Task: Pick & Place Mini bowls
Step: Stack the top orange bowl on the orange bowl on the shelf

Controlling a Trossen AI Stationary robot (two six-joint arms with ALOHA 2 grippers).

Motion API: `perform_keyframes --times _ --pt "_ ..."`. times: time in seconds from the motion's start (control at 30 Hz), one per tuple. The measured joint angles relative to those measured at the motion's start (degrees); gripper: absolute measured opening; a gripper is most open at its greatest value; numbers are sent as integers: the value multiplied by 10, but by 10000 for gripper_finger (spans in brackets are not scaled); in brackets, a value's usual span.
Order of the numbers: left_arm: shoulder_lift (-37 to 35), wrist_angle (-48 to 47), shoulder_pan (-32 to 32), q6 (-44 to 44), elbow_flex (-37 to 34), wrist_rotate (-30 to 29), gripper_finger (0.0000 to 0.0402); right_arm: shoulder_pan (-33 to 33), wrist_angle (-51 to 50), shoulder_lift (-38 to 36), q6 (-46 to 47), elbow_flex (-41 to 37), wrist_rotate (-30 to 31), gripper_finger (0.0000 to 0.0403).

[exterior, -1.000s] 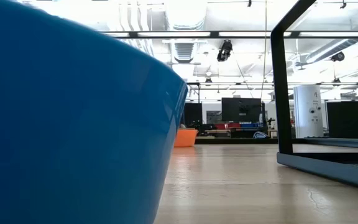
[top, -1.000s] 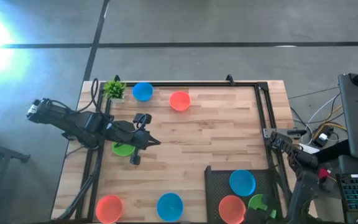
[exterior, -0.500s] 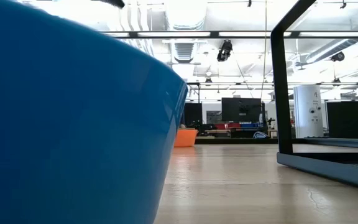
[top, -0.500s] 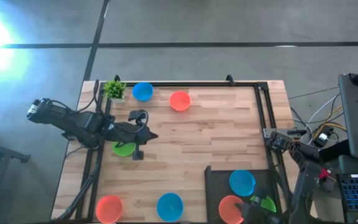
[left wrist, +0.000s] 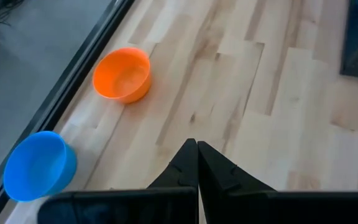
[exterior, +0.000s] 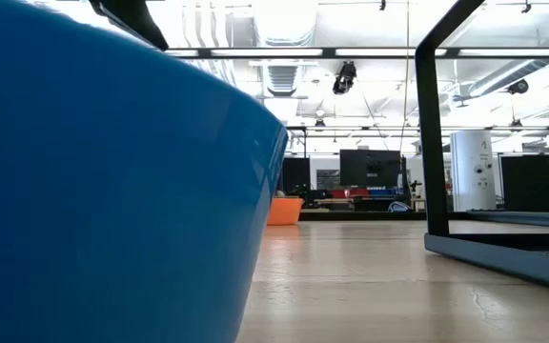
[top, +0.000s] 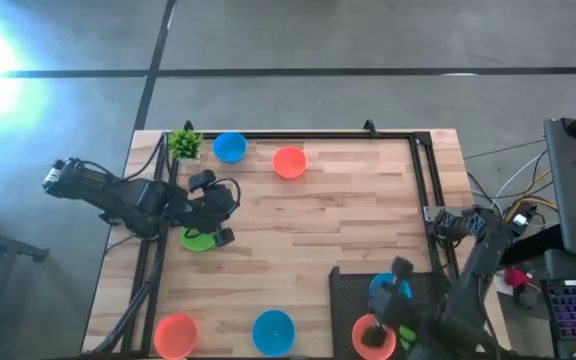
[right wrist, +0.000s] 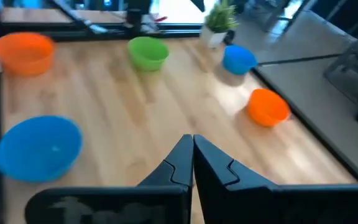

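- My left gripper (top: pixel 220 204) hung over the left part of the wooden surface (top: pixel 348 215), its jaws pressed together on nothing, as my left wrist view showed.
- The green bowl (top: pixel 197 239) lay just beside that gripper, on the surface, not held.
- My right gripper (top: pixel 393 300) was over the dark tray (top: pixel 343 285) at the near right, jaws likewise together and empty.
- In the tray I could see a blue bowl (top: pixel 388 291) and an orange bowl (top: pixel 370 335), partly hidden under my right arm.
- Loose on the surface were a blue bowl at the far edge (top: pixel 229 147), an orange bowl beside it (top: pixel 289 161), and at the near edge another orange bowl (top: pixel 176 333) and another blue bowl (top: pixel 273 331).
- The potted plant (top: pixel 183 143) stood in the far left corner; it was not mine to move.
- I judged I was between picks, with several bowls still to collect.
- Next I would need to part the right jaws, come down over the far orange bowl's rim and close on it.
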Motion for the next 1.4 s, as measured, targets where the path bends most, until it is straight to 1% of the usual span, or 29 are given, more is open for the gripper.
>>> perform_keyframes --times 0.23,0.47,0.57,0.67,0.77,0.87,1.1,1.3,1.4 --pt "0 1 1 7 0 -1 0 -101 1 -63 -53 -14 -4 8" --pt "0 1 0 30 0 -2 0 -217 0 -128 -103 -45 -59 8" --pt "0 1 0 41 0 -2 0 -267 0 -145 -113 -51 -67 8" --pt "0 1 0 53 0 -3 0 -320 3 -152 -130 -58 -87 8" --pt "0 1 0 65 0 -5 0 -377 12 -150 -168 -68 -123 8" --pt "0 1 0 66 0 -5 0 -435 33 -146 -230 -75 -167 8" --pt "0 1 0 79 0 -11 0 -558 125 -146 -369 -84 -229 8" --pt "0 1 0 79 0 -19 0 -642 220 -146 -461 -99 -360 8" --pt "0 1 0 79 0 -19 0 -664 253 -145 -468 -115 -390 8"
